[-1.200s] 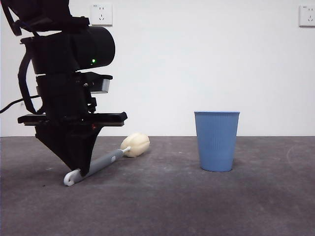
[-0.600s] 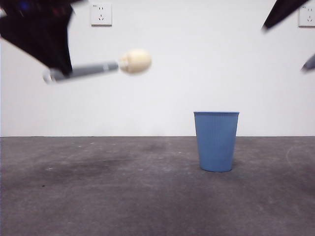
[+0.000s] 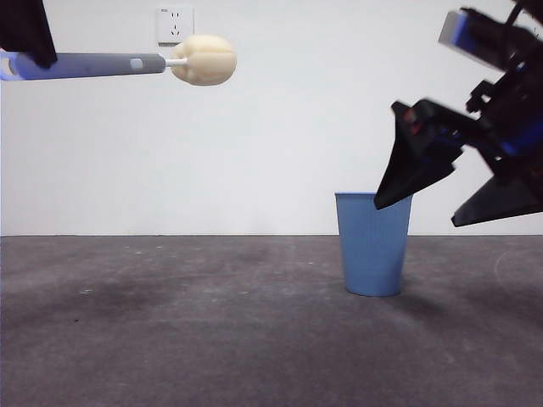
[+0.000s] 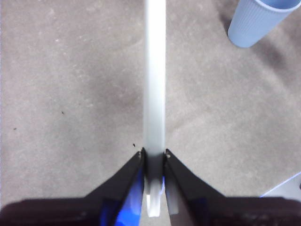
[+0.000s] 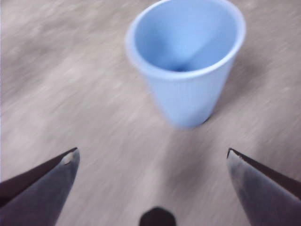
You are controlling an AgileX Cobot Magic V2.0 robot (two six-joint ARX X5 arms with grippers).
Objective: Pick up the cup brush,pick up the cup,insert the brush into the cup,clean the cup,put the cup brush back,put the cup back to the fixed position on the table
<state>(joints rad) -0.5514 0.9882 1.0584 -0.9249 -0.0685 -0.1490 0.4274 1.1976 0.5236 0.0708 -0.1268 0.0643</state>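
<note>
My left gripper (image 3: 27, 51) is shut on the grey handle of the cup brush (image 3: 110, 64) and holds it level, high at the upper left of the front view, with its cream sponge head (image 3: 204, 59) pointing right. In the left wrist view the handle (image 4: 154, 75) runs straight out from between the jaws. The blue ribbed cup (image 3: 373, 243) stands upright on the table (image 3: 212, 339), right of centre. My right gripper (image 3: 416, 214) is open, hanging just above and beside the cup's rim on its right. In the right wrist view the cup (image 5: 186, 56) stands ahead of the spread jaws.
A white wall with two sockets (image 3: 175, 25) stands behind the table. The cup also shows in the left wrist view (image 4: 258, 21), far from the brush handle.
My left gripper lifted the brush from the table to high at the upper left and levelled it. The right arm came down from the top right corner to the cup.
</note>
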